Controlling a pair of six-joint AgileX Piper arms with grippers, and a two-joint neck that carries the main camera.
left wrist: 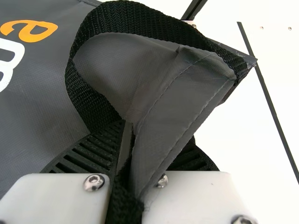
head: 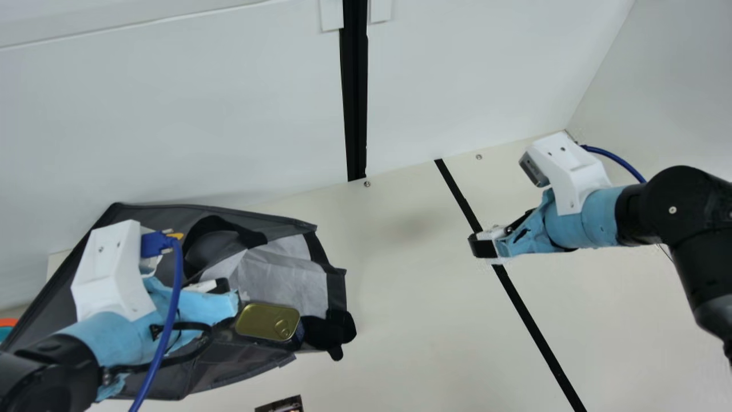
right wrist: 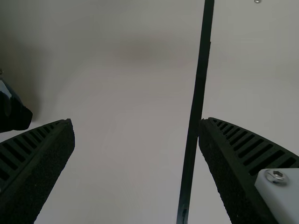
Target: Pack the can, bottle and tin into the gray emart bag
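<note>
- The left gripper (left wrist: 132,136), in the lower left of the main view, is closed on the gray bag (head: 229,366) – its own wrist view gives a black strap (left wrist: 140,17) and a fold of gray cloth pinched between the fingers.
- The right gripper (head: 479,246), right of centre in the main view, is open and holds nothing – over the table (head: 400,332), by the black stripe (head: 529,323).
- The tin (head: 267,321) sits below and left of centre in the main view, at the lower edge of the bag's pale lining (head: 280,277). Its lid faces up, with the pull ring (head: 283,328) at its right end. Whether it rests fully inside the bag or on a fold, I can't tell.
- From the right gripper the tin lies well apart, down and to the left in the frame. Its long axis runs nearly across the picture, dipping a little to the right.
- The left gripper is nearer, just above and left of the tin, but it is busy with the bag; any nudge deeper probably falls to the right one.
- The main view gives the lid and the bag's mouth; the left wrist view gives the strap's loop and the grip itself; the right wrist view gives bare tabletop between two widely parted fingers.
</note>
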